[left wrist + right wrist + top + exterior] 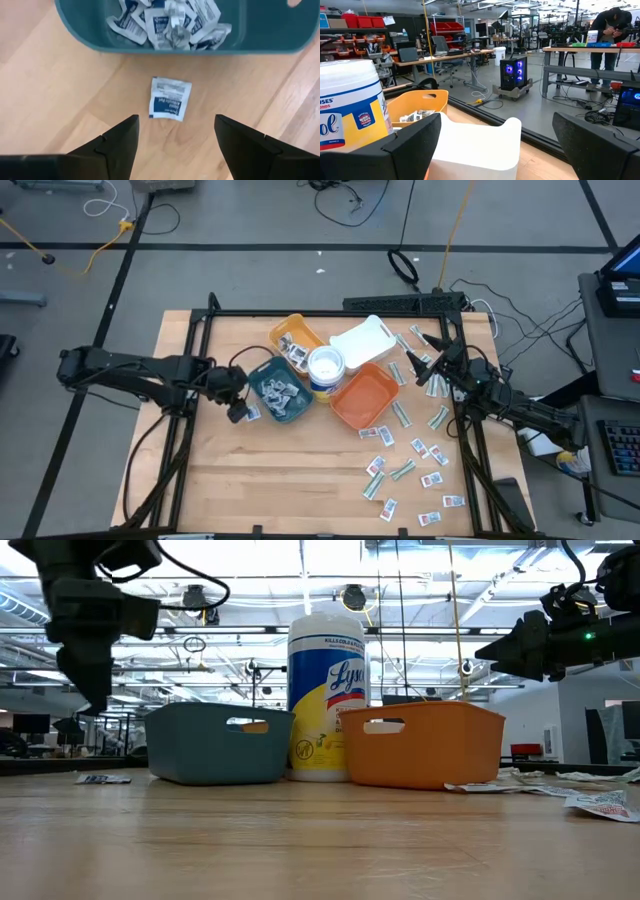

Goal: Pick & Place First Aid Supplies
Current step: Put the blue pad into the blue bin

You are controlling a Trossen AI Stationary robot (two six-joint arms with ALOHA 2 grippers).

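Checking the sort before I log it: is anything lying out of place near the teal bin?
Yes. One white packet with blue print lies flat on the table just outside the teal bin, whose matching packets are inside. The open left claw hovers above it. The right claw waits over the right-side packets.

I logged a light wooden table point(250, 470) with a teal tray point(283, 390), an orange tray point(366, 397), a yellow tray point(293, 334) and a white tray point(363, 340) clustered around a white wipes tub point(325, 366). Cables point(350, 200) trailed over the grey floor beyond. Far back in the room a person point(611, 35) stood bent over a workbench point(580, 49).
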